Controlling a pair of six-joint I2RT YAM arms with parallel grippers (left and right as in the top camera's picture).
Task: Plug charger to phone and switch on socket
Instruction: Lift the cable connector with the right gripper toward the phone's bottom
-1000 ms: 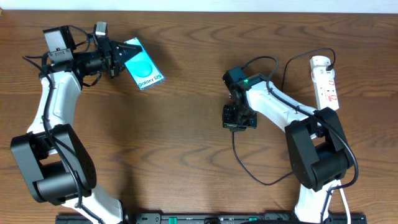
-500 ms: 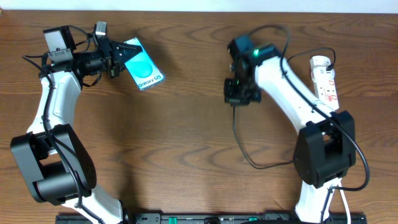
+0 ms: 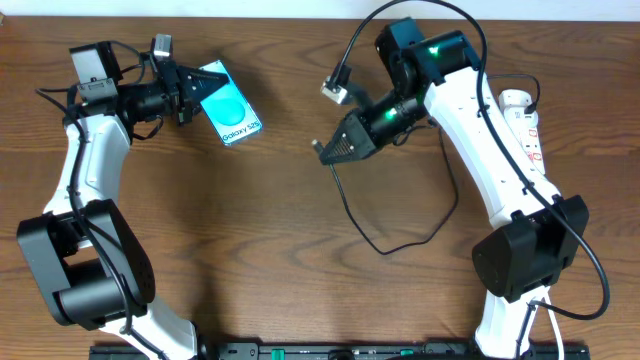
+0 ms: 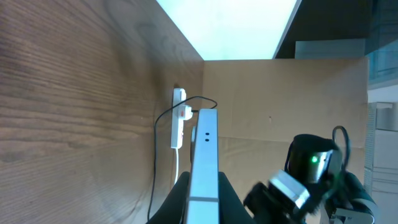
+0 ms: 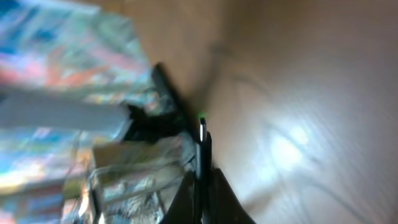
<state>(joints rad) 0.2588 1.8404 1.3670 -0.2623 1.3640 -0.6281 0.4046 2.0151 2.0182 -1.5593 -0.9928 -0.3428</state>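
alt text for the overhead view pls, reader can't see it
Two robot arms work over a wooden table: the left gripper holds the phone by one edge at upper left, while the right gripper aims the plug of the charger toward it, not yet connected. The black cable loops across the table; the white socket lies at the right edge.

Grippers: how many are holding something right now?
2. The left gripper, at the far left, is shut on the phone. The right gripper, near the middle, pinches the charger at its plug end, with the cable trailing loose behind.
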